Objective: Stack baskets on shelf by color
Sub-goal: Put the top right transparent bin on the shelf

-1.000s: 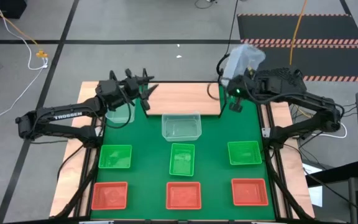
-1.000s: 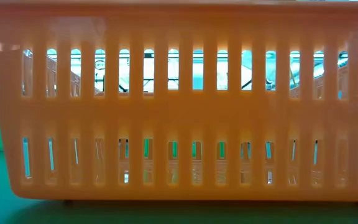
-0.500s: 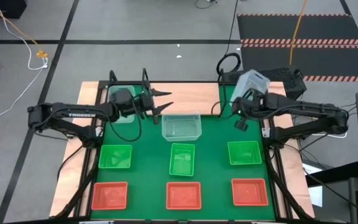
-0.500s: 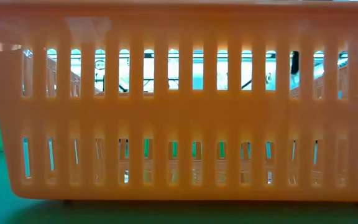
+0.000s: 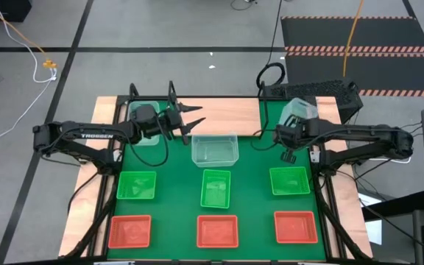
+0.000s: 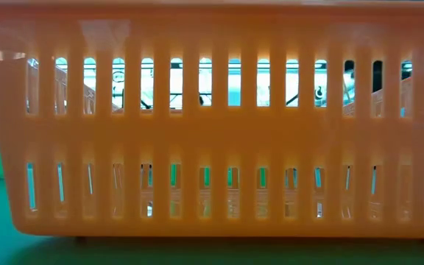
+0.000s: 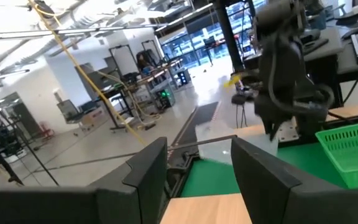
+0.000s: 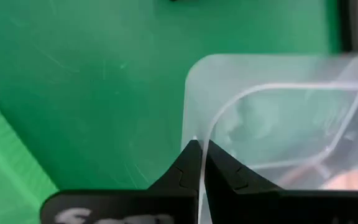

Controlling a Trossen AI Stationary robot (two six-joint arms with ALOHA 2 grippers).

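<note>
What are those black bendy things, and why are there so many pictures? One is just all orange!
Those are two robot arms at a table, each ending in a two-finger gripper. One picture looks down from above. There you see a green mat with baskets: three red in the front row, three green behind them, and a clear basket by the wooden shelf. Another clear one sits at the shelf's left end.

The orange picture comes from a camera at table height; a red basket stands right in front of it and fills the view.

The other two cameras ride on the arms' wrists. The right gripper is pinching the rim of a third clear basket. The left gripper is open and holds nothing.
</note>
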